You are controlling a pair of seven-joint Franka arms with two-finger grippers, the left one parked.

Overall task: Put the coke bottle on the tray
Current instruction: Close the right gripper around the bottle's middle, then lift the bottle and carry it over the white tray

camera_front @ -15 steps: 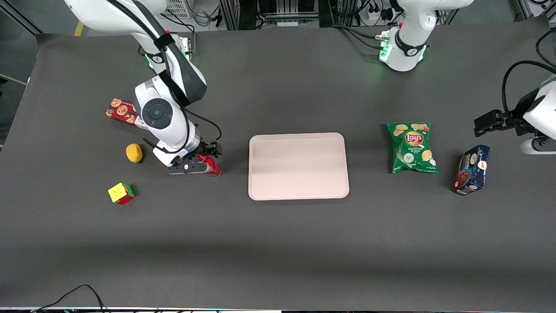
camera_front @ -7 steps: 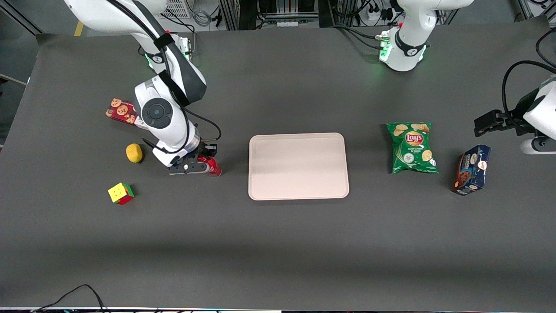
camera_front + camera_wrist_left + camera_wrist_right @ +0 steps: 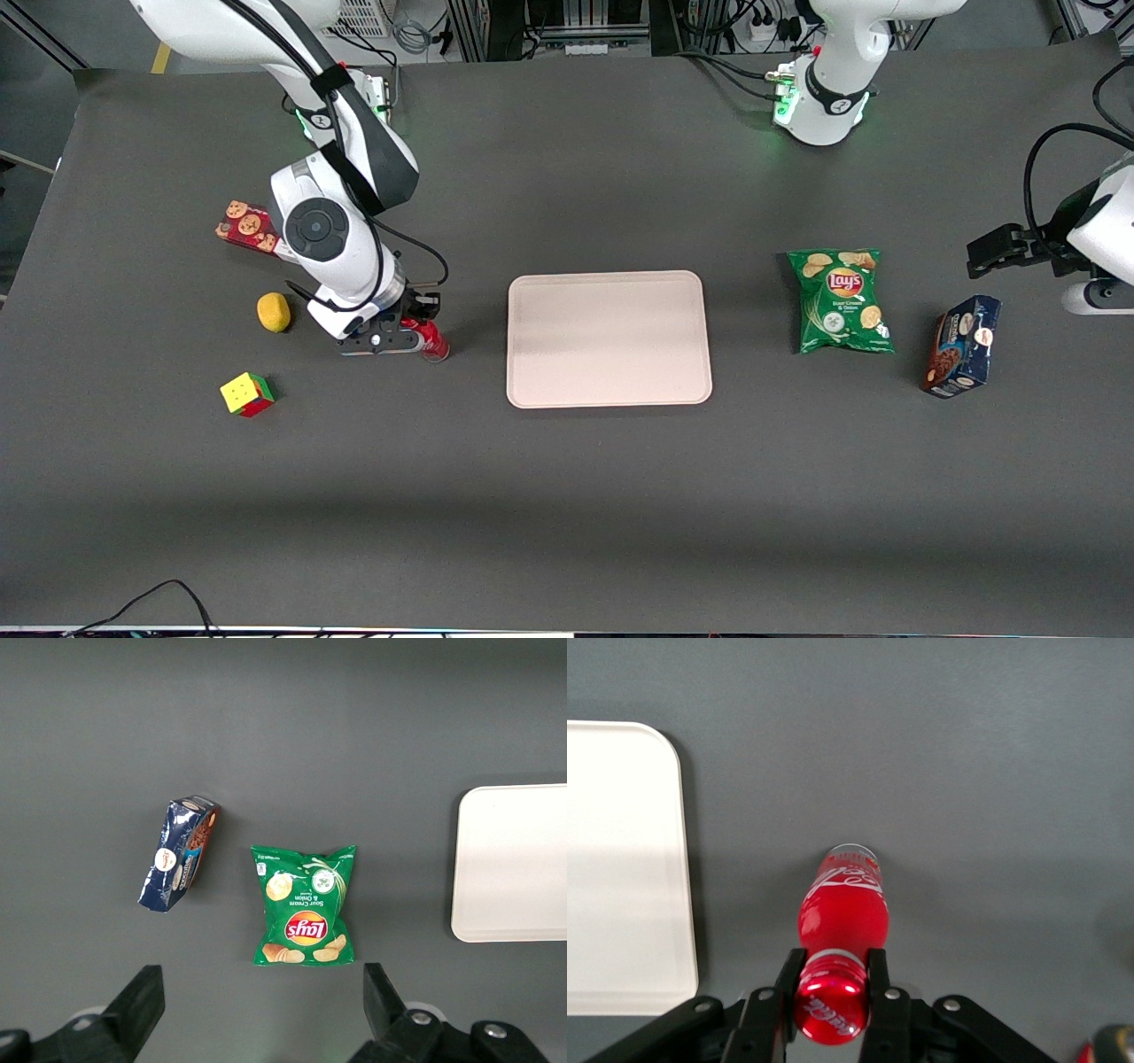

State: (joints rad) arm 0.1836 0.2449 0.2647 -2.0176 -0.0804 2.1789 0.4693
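The coke bottle (image 3: 432,340), small and red with white script, stands upright between the lemon and the tray, nearer the tray. My right gripper (image 3: 416,330) is shut on its neck just under the red cap. In the right wrist view the two black fingers (image 3: 790,973) press on either side of the bottle (image 3: 843,908), and the gripper (image 3: 833,970) sits over the cap. The bottle's base still rests on the table. The pale pinkish-beige tray (image 3: 609,390) lies flat at the table's middle with nothing on it; it also shows in the right wrist view (image 3: 620,859).
A lemon (image 3: 274,312), a Rubik's cube (image 3: 247,394) and a red cookie box (image 3: 246,226) lie toward the working arm's end. A green Lay's bag (image 3: 842,301) and a blue cookie box (image 3: 961,346) lie toward the parked arm's end.
The gripper and bottle have hardly moved. The fingers stay shut on the bottle's neck.
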